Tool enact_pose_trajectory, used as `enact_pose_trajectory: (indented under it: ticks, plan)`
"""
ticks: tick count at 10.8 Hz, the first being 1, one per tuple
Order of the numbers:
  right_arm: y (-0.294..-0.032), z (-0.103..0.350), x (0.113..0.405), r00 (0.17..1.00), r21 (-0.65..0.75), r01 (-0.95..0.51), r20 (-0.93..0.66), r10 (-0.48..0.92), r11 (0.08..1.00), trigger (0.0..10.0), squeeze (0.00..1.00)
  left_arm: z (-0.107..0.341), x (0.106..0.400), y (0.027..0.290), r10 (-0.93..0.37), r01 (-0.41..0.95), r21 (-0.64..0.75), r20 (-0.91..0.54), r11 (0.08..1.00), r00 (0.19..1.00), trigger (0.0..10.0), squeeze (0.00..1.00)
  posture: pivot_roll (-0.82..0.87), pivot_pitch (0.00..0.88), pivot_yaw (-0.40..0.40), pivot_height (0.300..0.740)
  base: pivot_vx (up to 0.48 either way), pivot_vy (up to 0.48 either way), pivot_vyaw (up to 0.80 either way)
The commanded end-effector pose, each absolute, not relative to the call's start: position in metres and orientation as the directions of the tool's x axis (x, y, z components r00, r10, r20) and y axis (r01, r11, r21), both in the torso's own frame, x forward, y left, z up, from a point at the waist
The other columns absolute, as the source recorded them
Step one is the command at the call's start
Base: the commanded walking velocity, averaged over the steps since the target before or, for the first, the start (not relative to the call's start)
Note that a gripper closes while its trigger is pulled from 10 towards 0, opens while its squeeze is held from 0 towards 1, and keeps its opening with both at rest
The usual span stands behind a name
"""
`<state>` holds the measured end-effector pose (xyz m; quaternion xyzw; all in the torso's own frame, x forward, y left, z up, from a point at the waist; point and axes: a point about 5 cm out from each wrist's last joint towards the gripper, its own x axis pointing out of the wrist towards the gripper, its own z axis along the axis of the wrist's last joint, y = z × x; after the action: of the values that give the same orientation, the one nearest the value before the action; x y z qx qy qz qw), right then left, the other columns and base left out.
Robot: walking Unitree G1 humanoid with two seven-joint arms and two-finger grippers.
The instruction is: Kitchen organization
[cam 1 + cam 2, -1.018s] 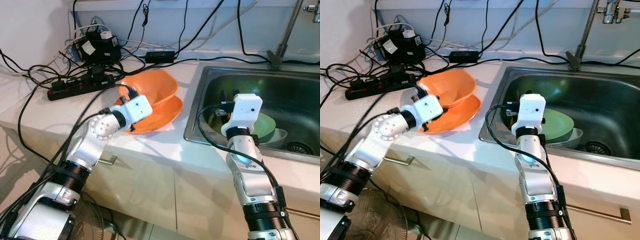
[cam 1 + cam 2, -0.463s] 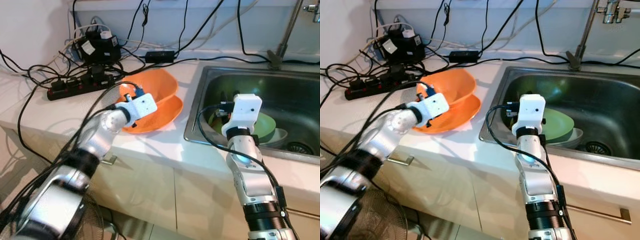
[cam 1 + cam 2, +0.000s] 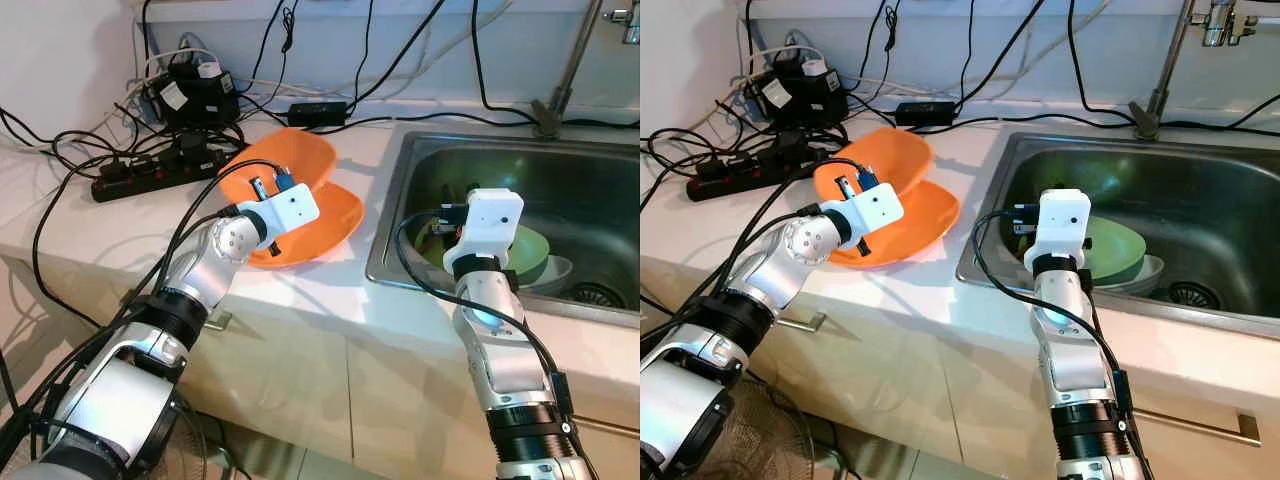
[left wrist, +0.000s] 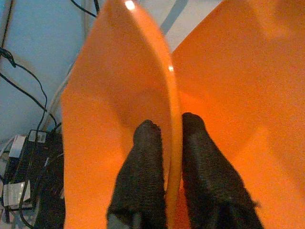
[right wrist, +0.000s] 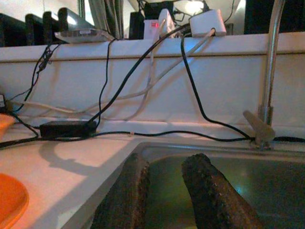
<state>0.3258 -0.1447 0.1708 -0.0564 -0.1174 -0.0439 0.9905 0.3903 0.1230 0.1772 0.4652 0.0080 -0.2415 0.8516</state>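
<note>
where the counter meets the sink, left of centre in the head views:
left gripper (image 4: 164, 129): clamped on the rim of the upper orange bowl (image 3: 275, 165), one finger inside, one outside
upper orange bowl: tilted up on edge, leaning over the lower orange bowl (image 3: 325, 225)
lower orange bowl: flat on the white counter (image 3: 120, 225), just left of the sink (image 3: 600, 190)
right gripper (image 5: 164, 186): fingers slightly apart, holding nothing, over the sink's near left corner
green bowl (image 3: 530, 250): in the sink, right of centre
power strip (image 3: 150, 175): upper left, among black cables

The left gripper (image 4: 165, 131) reaches forward, fingers pinched on a tilted orange plastic bowl's (image 3: 275, 163) rim (one each side). The right gripper (image 5: 164, 167) hangs forward, fingers seemingly slightly apart.
</note>
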Motion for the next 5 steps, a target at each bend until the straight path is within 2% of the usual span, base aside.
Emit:
enact_pose_trajectory:
  ticks: [1,5]
  plan:
    - [-0.141,0.174,0.327,0.967,-0.098,0.093,0.244,-0.067,0.991,10.0,0.00,0.181,0.393,0.126,-0.390,0.401,0.802,-0.230,0.442,0.891,0.0,0.00,0.04,0.000,0.132,0.740,0.000,0.000,0.00]
    - [-0.141,0.174,0.327,0.968,-0.097,0.097,0.240,-0.071,0.991,10.0,0.00,0.187,0.388,0.115,-0.449,0.349,0.823,-0.130,0.449,0.884,0.0,0.00,0.04,0.000,0.130,0.740,0.000,0.000,0.00]
